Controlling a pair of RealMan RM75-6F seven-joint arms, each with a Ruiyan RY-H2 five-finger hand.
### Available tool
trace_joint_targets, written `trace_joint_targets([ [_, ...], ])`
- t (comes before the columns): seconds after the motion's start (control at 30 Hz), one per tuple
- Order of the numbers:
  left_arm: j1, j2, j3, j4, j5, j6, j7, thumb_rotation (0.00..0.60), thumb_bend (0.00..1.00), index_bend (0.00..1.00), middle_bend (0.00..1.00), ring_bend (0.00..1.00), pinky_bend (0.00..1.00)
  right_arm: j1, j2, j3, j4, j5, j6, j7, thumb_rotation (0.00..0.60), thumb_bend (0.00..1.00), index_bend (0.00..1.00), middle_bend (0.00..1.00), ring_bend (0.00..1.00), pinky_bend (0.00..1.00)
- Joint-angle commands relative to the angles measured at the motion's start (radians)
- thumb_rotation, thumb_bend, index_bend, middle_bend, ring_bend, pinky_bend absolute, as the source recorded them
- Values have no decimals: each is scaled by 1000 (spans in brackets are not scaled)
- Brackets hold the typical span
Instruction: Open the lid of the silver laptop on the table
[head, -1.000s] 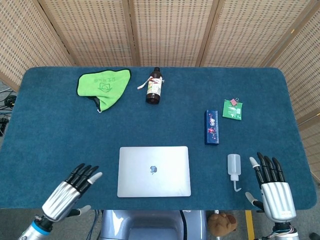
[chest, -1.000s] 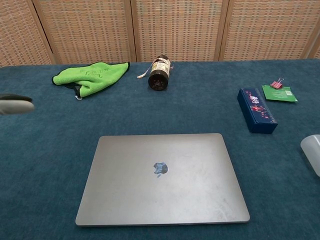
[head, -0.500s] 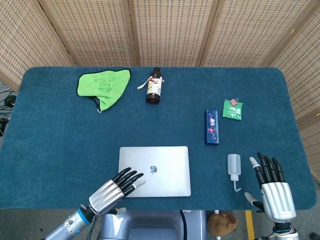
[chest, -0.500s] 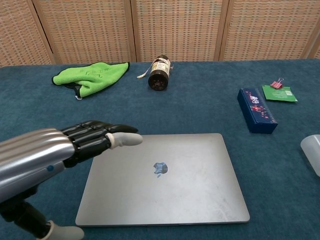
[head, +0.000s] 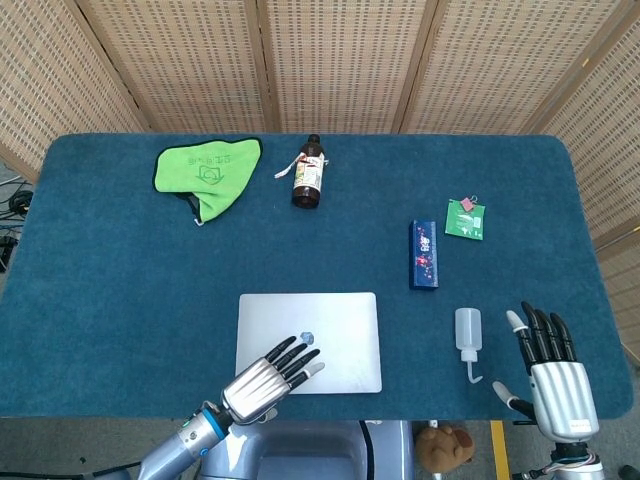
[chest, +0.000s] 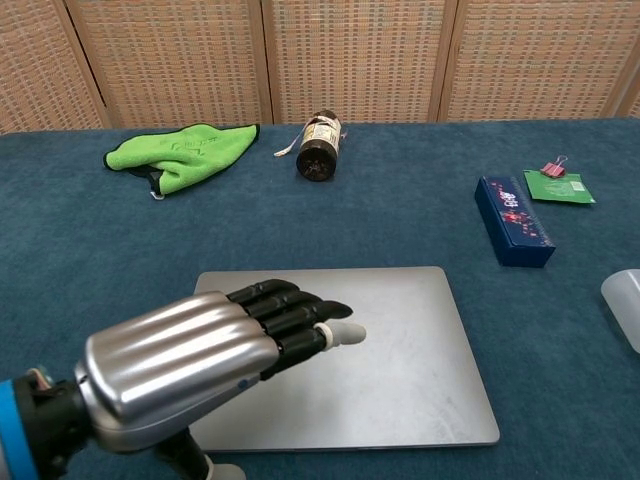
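Observation:
The silver laptop (head: 320, 325) (chest: 400, 340) lies flat with its lid down near the table's front edge. My left hand (head: 268, 375) (chest: 210, 365) hovers over the laptop's front left part, fingers stretched out and apart, holding nothing; it hides the logo in the chest view. It does not touch the lid. My right hand (head: 555, 375) stays at the front right corner of the table, fingers spread and empty, well apart from the laptop.
A small white squeeze bottle (head: 467, 338) lies right of the laptop. Further back are a blue box (head: 423, 253), a green packet with a clip (head: 465, 218), a brown bottle (head: 308, 172) and a green cloth (head: 205, 175). Wicker screens stand behind the table.
My left hand has swung from the table's front left to over the laptop's front left part. The right hand has barely shifted. The laptop's lid stays down.

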Motion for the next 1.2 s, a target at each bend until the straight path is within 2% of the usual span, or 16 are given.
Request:
trace_joint_targets([
  [0.03,-25,-50,-18,26,-56,-33,64,600,95,0,0,0,0,1,1,1,0,2,-1,2,600,38,0,0,0,0],
  [0.23,-63,-97,-26,83,-88,-51,75,600,94,0,0,0,0,5,4,7,0,16,-7,11,600,39,0,0,0,0],
  [0.5,-139,-139,-14,199,-20,-23,-49,600,90,0,0,0,0,8,3,11,0,29,-12,10,600,39,0,0,0,0],
  [0.83,-175,-166,1,236,4,10,-98,600,90,0,0,0,0,8,3,12,-1,27,-7,7,600,38,0,0,0,0],
  [1.2,-188,-173,1,236,-55,13,-82,600,99,0,0,0,0,9,4,11,-2,28,-8,10,600,38,0,0,0,0],
])
